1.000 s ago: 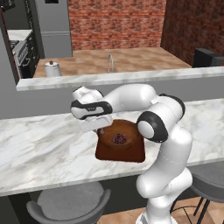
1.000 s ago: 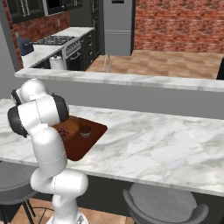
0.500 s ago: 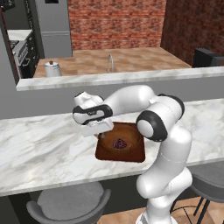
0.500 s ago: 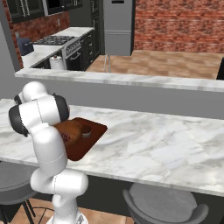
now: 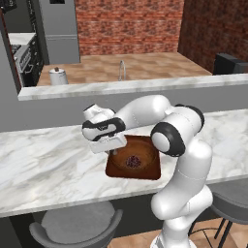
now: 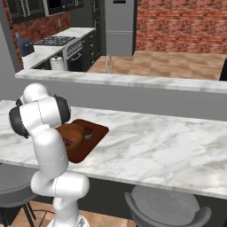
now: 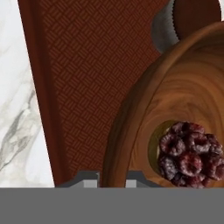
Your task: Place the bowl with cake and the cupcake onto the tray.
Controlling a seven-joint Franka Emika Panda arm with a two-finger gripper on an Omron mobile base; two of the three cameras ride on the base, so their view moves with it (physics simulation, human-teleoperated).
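Note:
The orange-brown bowl with cake point(image 5: 139, 156) rests over the maroon tray point(image 5: 154, 170) on the marble counter, the reddish cake piece point(image 7: 190, 153) at its centre. My gripper point(image 5: 113, 148) reaches down at the bowl's left rim. In the hand view the gripper point(image 7: 113, 180) is shut on the rim of the bowl point(image 7: 131, 118), one fingertip on each side of it. The dark cupcake point(image 7: 188, 19) stands on the tray point(image 7: 83, 65) just beyond the bowl. From the right base view the cupcake point(image 6: 88, 132) sits beside the bowl point(image 6: 74, 132) on the tray point(image 6: 98, 131).
The marble counter point(image 5: 48, 164) stretches left and right of the tray. A raised grey ledge point(image 5: 145, 87) runs behind it. Stools point(image 5: 77, 225) stand below the front edge. My own arm point(image 6: 42, 119) covers the tray's left part in the right base view.
The hand has sunk a little lower and nearer with the bowl held in it, down to the tray. The cupcake and tray have stayed put.

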